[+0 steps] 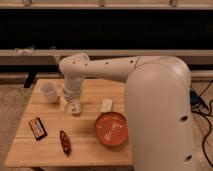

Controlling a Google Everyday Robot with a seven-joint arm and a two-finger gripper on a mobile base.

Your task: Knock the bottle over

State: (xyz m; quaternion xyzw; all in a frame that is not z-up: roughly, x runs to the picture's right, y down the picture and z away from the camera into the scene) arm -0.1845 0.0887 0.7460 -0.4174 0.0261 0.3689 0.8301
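Note:
My gripper (70, 101) hangs down from the white arm over the back left part of the wooden table (85, 150), just right of the white cup (49, 91). A small whitish thing with a dark mark, which looks like the bottle (75, 107), stands right at the gripper's lower end and touches or nearly touches it. The gripper hides much of it, so I cannot tell whether it is upright or tilted.
A red bowl (111, 128) sits at the front right of the table. A small white block (106, 105) lies behind it. A dark packet (37, 127) and a reddish-brown snack (65, 142) lie at the front left. Cables (200, 100) run on the floor at the right.

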